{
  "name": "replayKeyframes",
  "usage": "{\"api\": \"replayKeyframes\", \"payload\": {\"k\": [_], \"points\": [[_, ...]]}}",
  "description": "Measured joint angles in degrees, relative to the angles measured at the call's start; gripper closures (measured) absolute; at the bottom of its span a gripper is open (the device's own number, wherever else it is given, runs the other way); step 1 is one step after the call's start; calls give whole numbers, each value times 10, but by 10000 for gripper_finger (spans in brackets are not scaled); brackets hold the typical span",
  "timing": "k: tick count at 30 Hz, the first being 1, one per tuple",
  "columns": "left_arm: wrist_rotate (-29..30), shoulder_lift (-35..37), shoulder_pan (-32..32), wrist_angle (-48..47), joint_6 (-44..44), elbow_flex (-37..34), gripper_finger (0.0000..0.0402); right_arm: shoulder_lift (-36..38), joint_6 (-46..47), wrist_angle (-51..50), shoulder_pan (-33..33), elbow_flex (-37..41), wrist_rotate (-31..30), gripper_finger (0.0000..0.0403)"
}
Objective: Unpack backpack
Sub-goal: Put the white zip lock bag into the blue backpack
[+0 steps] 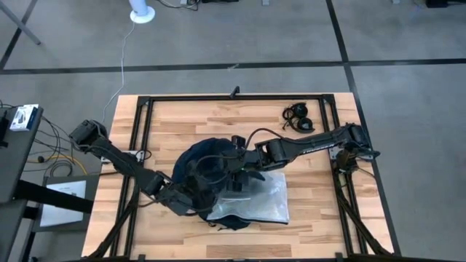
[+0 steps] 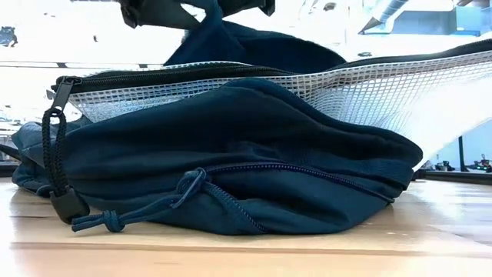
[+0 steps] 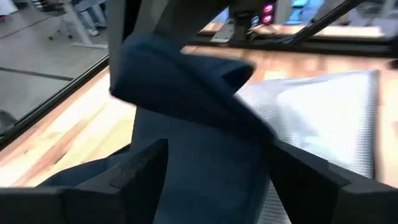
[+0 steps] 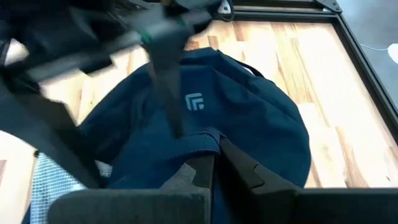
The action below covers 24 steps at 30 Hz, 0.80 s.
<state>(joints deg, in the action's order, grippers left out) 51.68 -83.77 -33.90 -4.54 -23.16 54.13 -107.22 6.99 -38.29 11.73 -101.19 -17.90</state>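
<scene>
High view: the backpack (image 1: 204,164) is seen slumped mid-worktop (image 1: 182,120), partly over a clear mesh pouch (image 1: 258,200). Soft, limp fabric is judged to sag and fold when lifted, so a bunched fold or a strap is the likely hold. The right gripper (image 4: 214,163) is clenched on a fold; the left gripper (image 3: 214,165) is spread around cloth. Zipper cords (image 2: 154,208) are shown only in the low view, the logo (image 4: 194,101) only in the right wrist view.

bare wood table (image 1: 182,116) behind the backpack (image 1: 207,156); mesh pouch (image 1: 258,196) and cable coil (image 1: 297,116) rightward
</scene>
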Motion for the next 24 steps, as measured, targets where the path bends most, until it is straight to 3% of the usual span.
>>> {"api": "replayKeyframes", "payload": {"k": [6, 19, 22, 24], "points": [[-4, 22, -4, 2, 4, 0, 147, 0, -1, 1, 2, 0, -3, 403], [-12, 12, 70, 0, -69, 0, 151, 0, -1, 22, 19, 0, -3, 403], [-26, 12, 77, -17, -80, 0, 181, 0, 0, 19, 23, 0, -3, 401], [-38, 12, 77, -21, -74, 0, 224, 0, 0, 15, 24, 0, -2, 394]]}}
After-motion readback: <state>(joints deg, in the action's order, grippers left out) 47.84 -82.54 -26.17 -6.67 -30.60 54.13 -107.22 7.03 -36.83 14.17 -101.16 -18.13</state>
